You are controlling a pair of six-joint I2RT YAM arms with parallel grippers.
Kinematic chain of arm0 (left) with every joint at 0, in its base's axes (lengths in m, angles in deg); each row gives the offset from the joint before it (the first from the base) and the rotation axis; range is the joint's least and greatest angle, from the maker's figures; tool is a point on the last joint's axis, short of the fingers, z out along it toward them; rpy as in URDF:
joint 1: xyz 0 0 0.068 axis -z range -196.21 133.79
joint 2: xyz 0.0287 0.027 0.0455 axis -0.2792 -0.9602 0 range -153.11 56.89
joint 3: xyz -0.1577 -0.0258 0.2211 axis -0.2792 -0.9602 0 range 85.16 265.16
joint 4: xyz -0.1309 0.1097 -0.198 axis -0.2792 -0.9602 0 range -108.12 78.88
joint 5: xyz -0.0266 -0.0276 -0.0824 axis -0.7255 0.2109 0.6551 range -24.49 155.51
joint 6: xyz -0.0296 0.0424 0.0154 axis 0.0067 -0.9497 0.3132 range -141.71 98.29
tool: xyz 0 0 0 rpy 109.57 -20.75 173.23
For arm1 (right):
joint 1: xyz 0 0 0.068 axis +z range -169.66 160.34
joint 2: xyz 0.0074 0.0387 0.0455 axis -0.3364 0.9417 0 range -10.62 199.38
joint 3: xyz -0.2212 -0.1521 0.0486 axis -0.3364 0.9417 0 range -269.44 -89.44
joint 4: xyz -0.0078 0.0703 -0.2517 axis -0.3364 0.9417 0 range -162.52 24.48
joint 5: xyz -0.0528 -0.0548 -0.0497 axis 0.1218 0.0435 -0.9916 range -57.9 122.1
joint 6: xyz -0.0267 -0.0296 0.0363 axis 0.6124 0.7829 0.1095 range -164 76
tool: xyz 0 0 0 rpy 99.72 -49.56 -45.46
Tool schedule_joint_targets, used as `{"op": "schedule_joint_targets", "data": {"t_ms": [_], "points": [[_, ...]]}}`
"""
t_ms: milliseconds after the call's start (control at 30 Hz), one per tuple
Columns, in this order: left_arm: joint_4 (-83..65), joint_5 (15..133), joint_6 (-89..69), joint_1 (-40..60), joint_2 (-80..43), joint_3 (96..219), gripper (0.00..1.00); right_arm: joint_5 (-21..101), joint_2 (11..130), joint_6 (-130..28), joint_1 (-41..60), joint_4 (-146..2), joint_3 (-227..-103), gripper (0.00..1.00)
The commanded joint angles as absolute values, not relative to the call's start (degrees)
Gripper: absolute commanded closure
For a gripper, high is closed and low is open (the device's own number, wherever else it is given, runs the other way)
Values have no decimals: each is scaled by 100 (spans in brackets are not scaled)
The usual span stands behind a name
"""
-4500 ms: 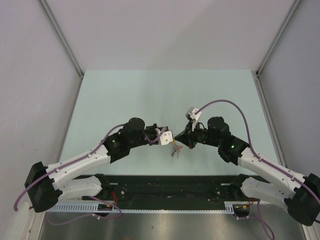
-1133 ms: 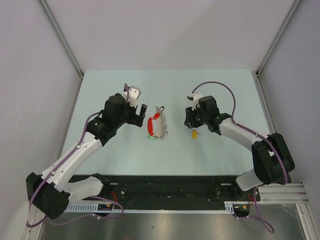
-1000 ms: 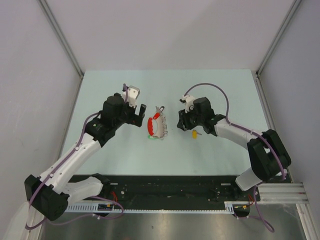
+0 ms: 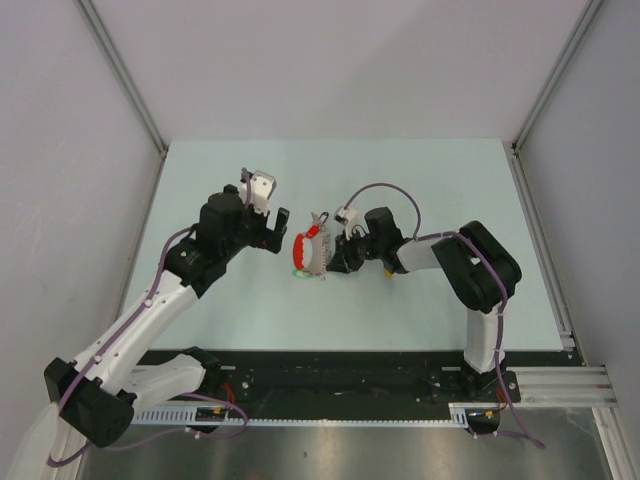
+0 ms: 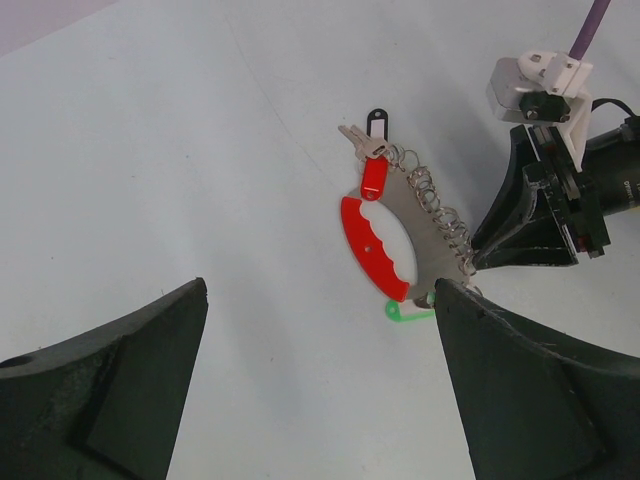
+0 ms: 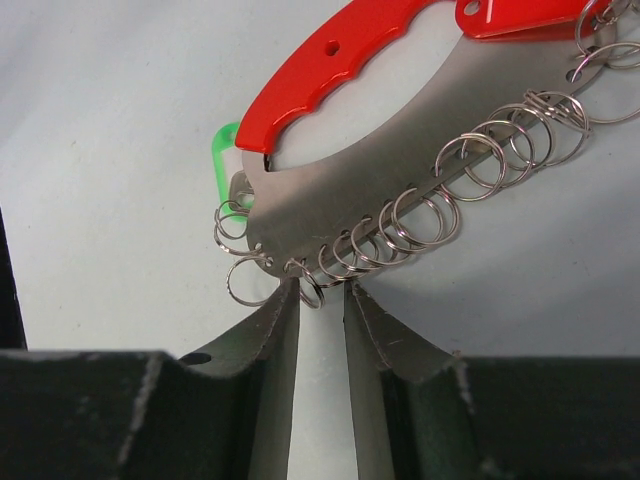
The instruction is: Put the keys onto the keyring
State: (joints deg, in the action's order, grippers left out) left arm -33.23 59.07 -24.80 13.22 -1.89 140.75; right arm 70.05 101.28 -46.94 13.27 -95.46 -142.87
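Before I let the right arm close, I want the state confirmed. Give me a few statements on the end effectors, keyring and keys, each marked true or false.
1. The left end effector is open and apart from the keyring. True.
2. The right end effector is at the red band. False: it is at the opposite edge, where the rings hang.
3. The right jaws stand wide. False: only a narrow gap shows, with one small ring at the tips.
4. The red key lies at one end of the keyring. True.
5. The green key lies well away from the keyring. False: it pokes out at the keyring's other end.
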Motion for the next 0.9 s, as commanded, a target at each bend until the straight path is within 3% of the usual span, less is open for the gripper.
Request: {"op": "schedule_joint_targets", "data": {"t_ms": [0, 367, 533, 567, 633, 700, 867], "points": [[-3292, 5918, -2584, 1279, -182, 14062, 0, 6954, 10329, -4663, 1348, -9642, -14402, 73], [-3310, 5874, -2619, 1279, -234, 14062, 0, 6928, 10242, -4418, 1435, -9389, -14428, 92], [-3318, 5892, -2611, 1279, -234, 14088, 0, 5962, 9864, -4259, 1427, -8781, -14367, 95], [-3310, 5901, -2611, 1271, -234, 14088, 0, 5874, 9820, -4268, 1401, -8764, -14332, 94], [-3301, 5909, -2619, 1279, -226, 14079, 0, 5715, 9635, -4277, 1427, -8737, -14287, 80], [-3327, 5910, -2619, 1271, -217, 14097, 0, 5487, 9408, -4190, 1549, -8702, -14244, 74], [-3318, 5804, -2637, 1279, -155, 14079, 0, 4610, 8950, -4022, 1954, -8702, -14068, 64]]}}
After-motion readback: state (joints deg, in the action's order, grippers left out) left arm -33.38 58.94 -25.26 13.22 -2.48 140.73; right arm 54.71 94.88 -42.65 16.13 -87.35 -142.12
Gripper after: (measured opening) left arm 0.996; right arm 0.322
